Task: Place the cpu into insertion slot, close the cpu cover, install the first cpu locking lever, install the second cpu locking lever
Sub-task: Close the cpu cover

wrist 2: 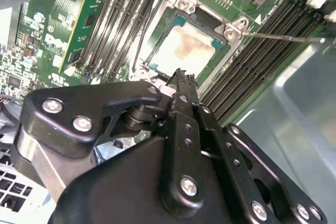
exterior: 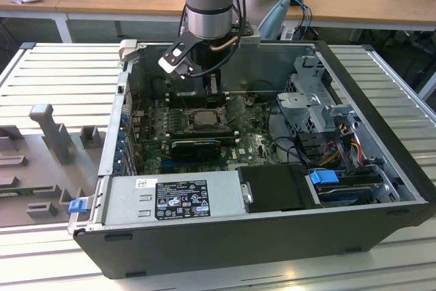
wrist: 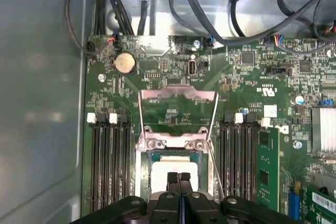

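The cpu (wrist: 173, 167) lies flat in the insertion slot (wrist: 143, 167), its pale, smudged top (wrist 2: 184, 50) facing up. The cpu cover (wrist: 178, 96) stands swung open on its hinge beyond the slot, and green board shows through its window. A thin locking lever (wrist 2: 283, 38) sticks out sideways from the slot's corner, unlatched; another thin lever (wrist: 215, 169) runs along the slot's side. My gripper (wrist: 178, 178) hovers just above the near edge of the cpu with its black fingers pressed together and nothing between them. In the exterior view the gripper (exterior: 206, 90) hangs over the slot (exterior: 202, 119).
The motherboard sits deep inside an open computer case (exterior: 381, 93). Memory slots (wrist: 107, 161) flank the socket on both sides. Black cables (wrist: 210, 9) cross the case wall beyond the board. A power supply (exterior: 174, 199) and a drive cage (exterior: 313, 100) close in on the board.
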`<state>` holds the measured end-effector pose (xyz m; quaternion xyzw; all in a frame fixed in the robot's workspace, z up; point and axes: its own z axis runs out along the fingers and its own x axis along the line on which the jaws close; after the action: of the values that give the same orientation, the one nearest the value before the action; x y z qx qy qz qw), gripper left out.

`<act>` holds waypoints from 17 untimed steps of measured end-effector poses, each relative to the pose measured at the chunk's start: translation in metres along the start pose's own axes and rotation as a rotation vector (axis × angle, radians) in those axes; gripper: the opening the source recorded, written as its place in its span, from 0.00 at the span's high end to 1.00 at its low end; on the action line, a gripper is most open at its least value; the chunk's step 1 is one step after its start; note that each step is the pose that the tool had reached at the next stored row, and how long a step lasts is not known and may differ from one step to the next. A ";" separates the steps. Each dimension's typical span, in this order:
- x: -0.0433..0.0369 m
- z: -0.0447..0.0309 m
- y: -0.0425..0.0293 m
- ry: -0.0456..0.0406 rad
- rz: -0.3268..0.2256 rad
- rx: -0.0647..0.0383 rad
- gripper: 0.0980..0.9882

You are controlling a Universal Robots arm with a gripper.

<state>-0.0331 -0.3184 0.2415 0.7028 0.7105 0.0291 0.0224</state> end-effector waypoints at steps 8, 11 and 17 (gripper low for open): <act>0.0000 0.0006 0.0080 0.0000 0.000 0.001 0.99; -0.0001 0.0008 0.0116 -0.0001 0.000 0.004 0.99; -0.0001 -0.0010 0.0119 0.0015 0.000 0.004 0.99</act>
<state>-0.0213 -0.3184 0.2434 0.7029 0.7104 0.0282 0.0205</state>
